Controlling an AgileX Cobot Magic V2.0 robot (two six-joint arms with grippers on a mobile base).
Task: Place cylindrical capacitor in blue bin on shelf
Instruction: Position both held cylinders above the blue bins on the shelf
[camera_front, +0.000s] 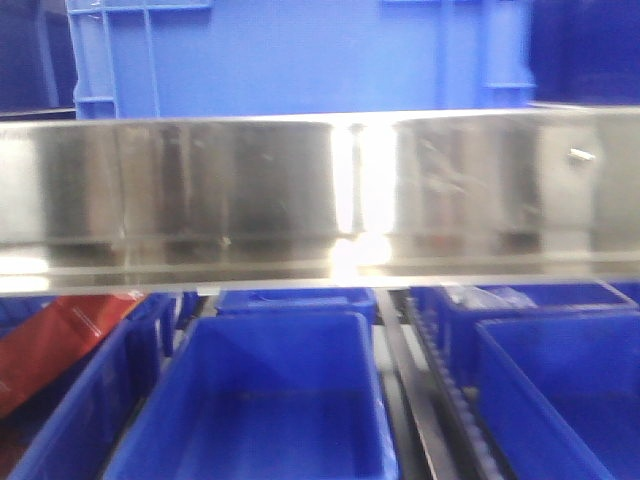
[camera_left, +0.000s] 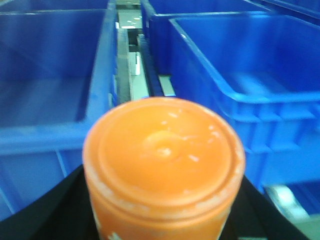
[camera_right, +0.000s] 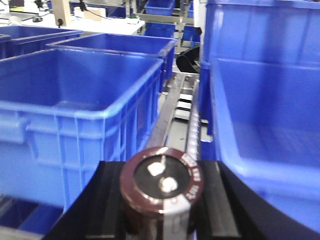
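Two silvery terminals top the cylindrical capacitor (maroon sleeve, grey stripe), pinched upright between the right gripper's black fingers, before the near corners of two open blue bins with a narrow roller gap between them. The left gripper clamps an orange canister. The shelf's steel rail spans overhead.

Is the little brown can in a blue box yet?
Not yet. Done: the right gripper grips the small maroon cylindrical capacitor with the silvery top. In hand: it hangs beside open blue plastic bins, not inside one. Left: moving over a bin, lowering it and letting go.
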